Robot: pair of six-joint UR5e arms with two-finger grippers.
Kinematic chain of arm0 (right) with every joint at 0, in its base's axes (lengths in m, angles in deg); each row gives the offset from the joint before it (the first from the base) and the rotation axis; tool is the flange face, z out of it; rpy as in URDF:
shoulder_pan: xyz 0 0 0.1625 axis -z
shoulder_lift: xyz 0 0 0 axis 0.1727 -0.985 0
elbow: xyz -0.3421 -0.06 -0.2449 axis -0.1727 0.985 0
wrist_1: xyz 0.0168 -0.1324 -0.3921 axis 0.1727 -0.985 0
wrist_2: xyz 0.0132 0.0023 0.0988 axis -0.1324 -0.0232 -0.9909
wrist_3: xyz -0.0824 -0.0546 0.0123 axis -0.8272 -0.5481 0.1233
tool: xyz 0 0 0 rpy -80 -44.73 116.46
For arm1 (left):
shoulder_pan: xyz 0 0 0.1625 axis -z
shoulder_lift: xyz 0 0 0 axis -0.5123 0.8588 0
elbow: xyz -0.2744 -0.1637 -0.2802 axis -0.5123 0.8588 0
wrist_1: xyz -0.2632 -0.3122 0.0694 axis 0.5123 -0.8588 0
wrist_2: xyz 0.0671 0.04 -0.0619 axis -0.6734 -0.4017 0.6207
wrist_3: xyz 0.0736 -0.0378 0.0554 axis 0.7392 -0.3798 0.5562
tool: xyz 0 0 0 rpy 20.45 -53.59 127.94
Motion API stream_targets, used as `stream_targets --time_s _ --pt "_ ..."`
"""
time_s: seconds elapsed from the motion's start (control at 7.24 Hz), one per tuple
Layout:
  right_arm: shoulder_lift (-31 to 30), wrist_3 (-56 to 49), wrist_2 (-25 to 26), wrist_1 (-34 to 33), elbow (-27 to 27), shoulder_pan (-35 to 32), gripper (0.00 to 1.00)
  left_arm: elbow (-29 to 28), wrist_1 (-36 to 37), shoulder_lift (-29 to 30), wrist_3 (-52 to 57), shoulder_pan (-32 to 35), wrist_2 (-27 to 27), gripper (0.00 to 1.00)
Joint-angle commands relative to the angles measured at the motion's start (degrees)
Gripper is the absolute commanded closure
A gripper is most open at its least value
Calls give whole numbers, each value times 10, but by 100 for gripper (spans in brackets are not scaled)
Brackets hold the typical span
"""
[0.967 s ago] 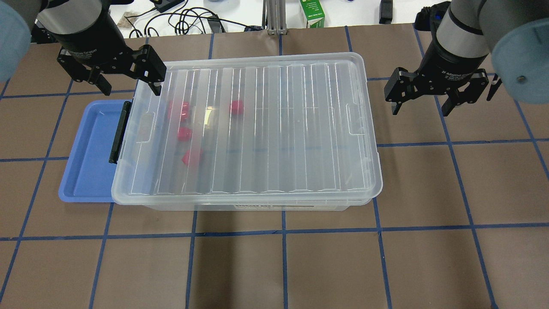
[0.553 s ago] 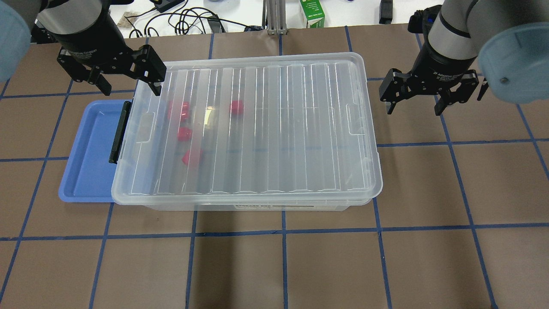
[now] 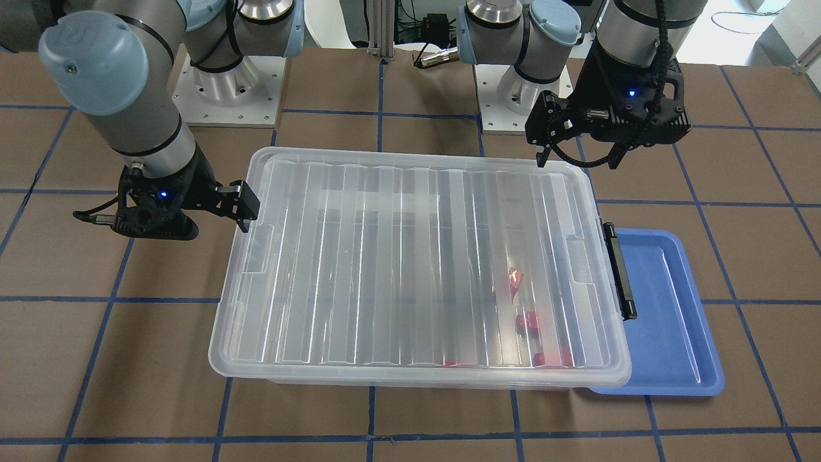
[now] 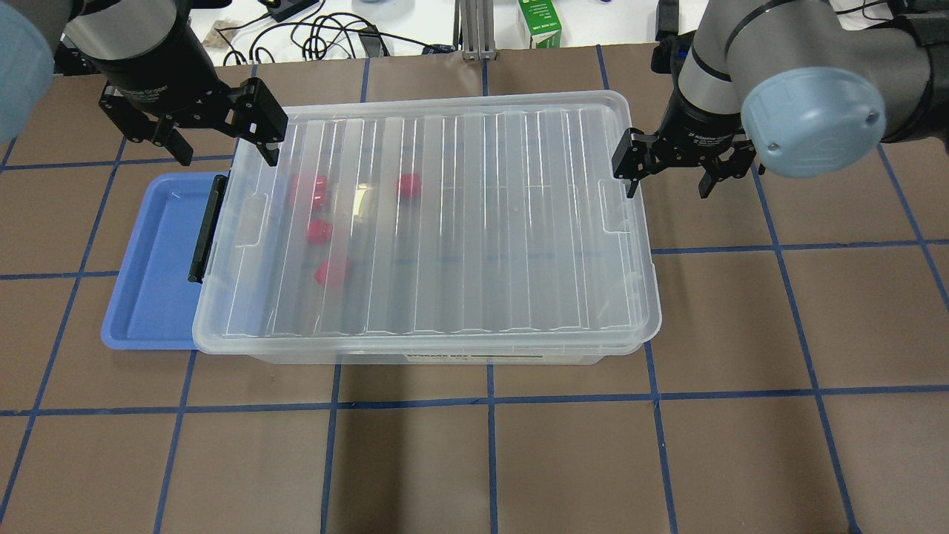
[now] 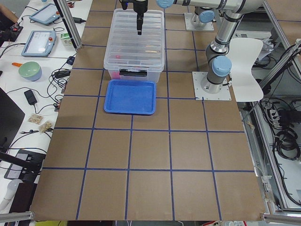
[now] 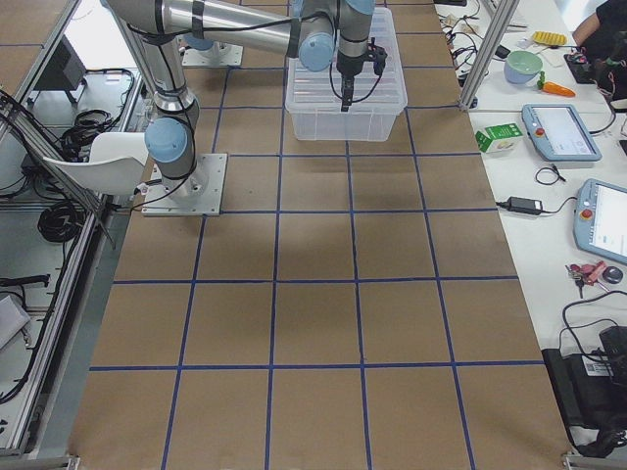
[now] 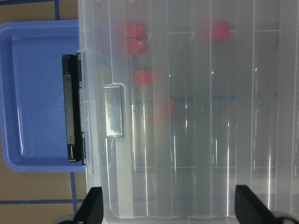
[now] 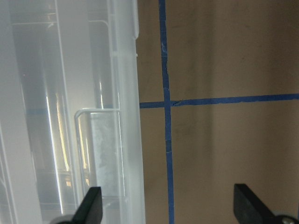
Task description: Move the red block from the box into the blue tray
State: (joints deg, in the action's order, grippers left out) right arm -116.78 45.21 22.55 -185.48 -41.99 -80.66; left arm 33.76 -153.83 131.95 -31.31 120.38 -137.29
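The clear box [image 4: 474, 222] lies closed under its ribbed lid, with a black clip handle [image 4: 205, 228] on its left end. Several red blocks [image 4: 319, 231] show through the lid in the left part; they also show in the left wrist view [image 7: 144, 77]. The blue tray [image 4: 148, 274] lies at the box's left end, partly under the lid's rim. My left gripper [image 4: 226, 152] is open and empty above the box's far left corner. My right gripper [image 4: 666, 189] is open and empty; one finger is over the box's right rim [image 8: 122, 93], the other over the table.
Brown table with a blue tape grid [image 4: 489, 400]. A green carton [image 4: 540, 22] and cables [image 4: 326, 33] lie beyond the far edge. In the front-facing view the arm bases [image 3: 231, 83] stand behind the box.
My right gripper has moved left, from over the table to the box's right end. My left gripper, the box and the tray have not moved.
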Motion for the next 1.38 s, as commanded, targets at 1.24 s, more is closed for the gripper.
stream_targets --time_s 1.24 --pt "60 -16 -1 -58 5 19 0 1 1 0 0 0 0 0"
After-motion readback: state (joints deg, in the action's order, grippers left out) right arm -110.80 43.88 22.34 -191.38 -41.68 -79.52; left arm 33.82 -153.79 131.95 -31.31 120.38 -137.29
